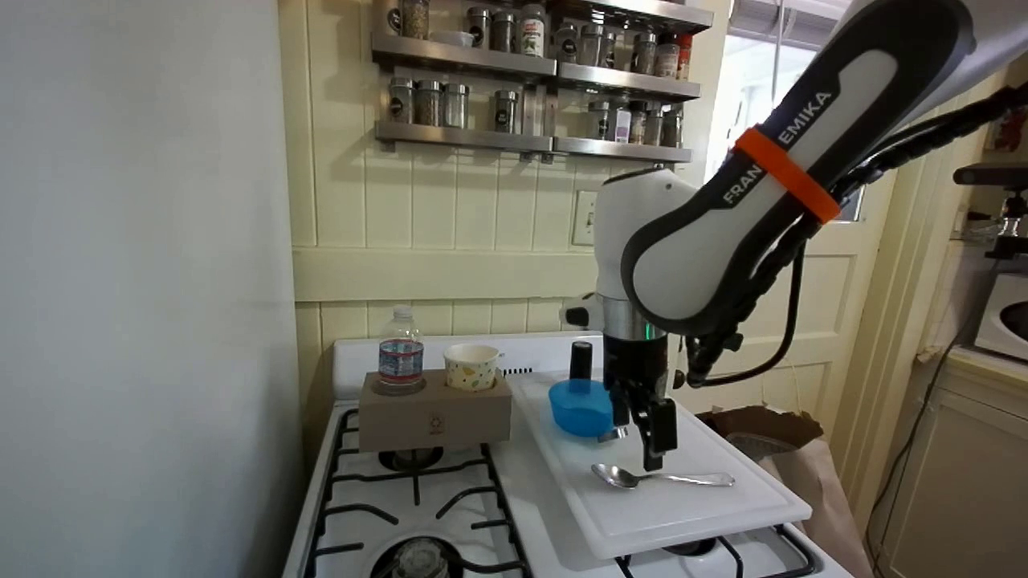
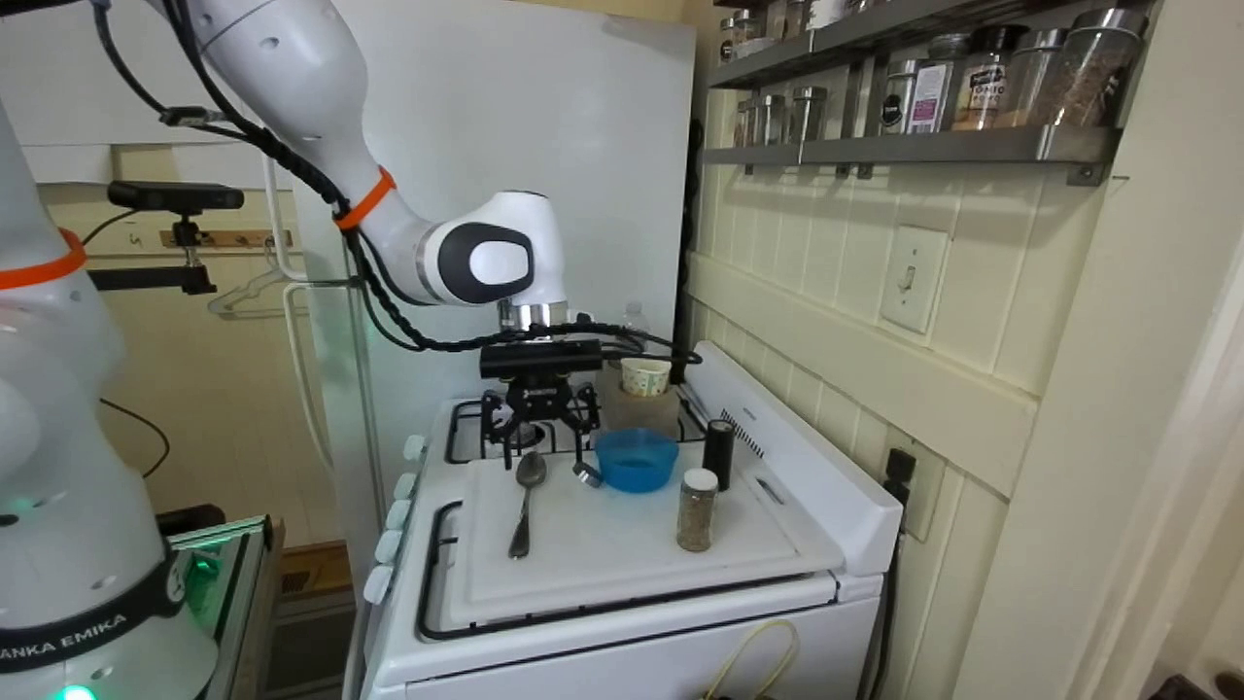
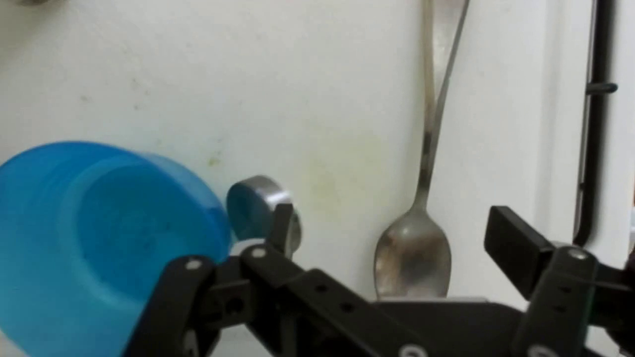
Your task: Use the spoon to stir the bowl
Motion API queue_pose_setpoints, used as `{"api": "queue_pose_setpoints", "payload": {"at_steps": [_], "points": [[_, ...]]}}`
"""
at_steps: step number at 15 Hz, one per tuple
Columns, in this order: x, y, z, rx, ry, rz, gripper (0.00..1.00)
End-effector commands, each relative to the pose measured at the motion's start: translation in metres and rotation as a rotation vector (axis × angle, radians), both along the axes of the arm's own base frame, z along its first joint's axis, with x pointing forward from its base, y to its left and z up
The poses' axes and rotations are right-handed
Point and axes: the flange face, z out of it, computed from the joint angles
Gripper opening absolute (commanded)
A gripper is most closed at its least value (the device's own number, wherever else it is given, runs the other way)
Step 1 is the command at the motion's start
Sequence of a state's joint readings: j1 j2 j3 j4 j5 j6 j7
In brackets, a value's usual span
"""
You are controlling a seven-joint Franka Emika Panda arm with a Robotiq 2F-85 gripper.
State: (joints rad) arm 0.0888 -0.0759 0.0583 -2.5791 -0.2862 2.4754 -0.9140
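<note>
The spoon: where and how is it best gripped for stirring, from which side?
Probably by the handle, from straight above, with the jaws closing across its slim width. The spoon lies on the white board, so above looks simplest, and gripping there should leave the rounded head free to stir.

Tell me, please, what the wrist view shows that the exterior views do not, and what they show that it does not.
Only the wrist view shows the faint yellowish stain on the flat white board.
Only the exterior views show the patterned white paper cup on the brown cardboard box.
All share the board, the round bright blue plastic bowl, the slim silvery metal spoon and the black gripper.
</note>
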Motion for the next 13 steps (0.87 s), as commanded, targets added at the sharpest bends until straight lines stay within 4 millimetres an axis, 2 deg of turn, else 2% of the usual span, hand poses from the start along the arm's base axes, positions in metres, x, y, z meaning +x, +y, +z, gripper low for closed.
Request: {"api": "queue_pose_setpoints", "payload": {"at_steps": [1,6,7,8,9,13], "points": [[0.006,0.024,0.048,0.073,-0.047,0.047,1.0],[0.022,0.051,0.118,0.049,-0.122,-0.063,1.0],[0.023,0.044,0.097,0.064,-0.117,-0.016,1.0],[0.025,0.046,0.107,0.064,-0.129,-0.02,1.0],[0.025,0.047,0.108,0.065,-0.132,-0.019,1.0],[0.025,0.043,0.099,0.062,-0.112,-0.025,1.0]]}}
